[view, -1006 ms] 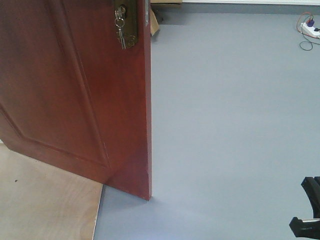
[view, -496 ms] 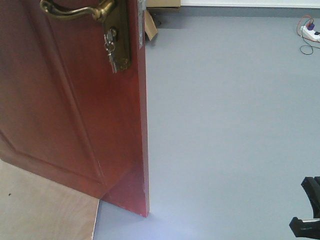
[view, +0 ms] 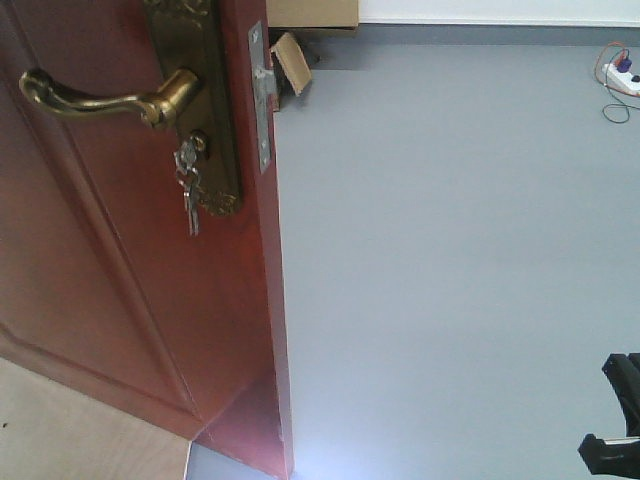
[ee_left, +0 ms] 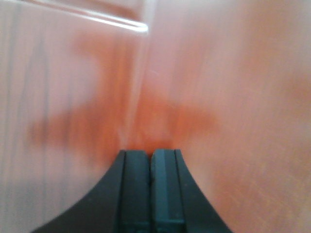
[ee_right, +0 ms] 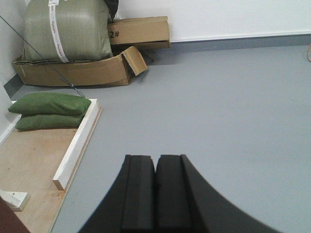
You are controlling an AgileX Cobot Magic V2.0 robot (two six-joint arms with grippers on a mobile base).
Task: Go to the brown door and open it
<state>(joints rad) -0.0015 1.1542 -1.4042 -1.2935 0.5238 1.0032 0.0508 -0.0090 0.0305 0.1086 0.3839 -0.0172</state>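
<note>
The left end effector (ee_left: 150,156) is clenched on nothing, close before the tall glossy reddish-brown wooden door (ee_left: 223,97). The right end effector (ee_right: 155,162) is likewise clenched and empty, above the grey floor (ee_right: 233,107). In the front view the door stands ajar at left, its curved brass lever handle (view: 100,98) above small hanging keys (view: 187,195).

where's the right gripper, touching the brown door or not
Apart. Right wrist view shows the right gripper shut over bare floor, clear of the brown door.
</note>
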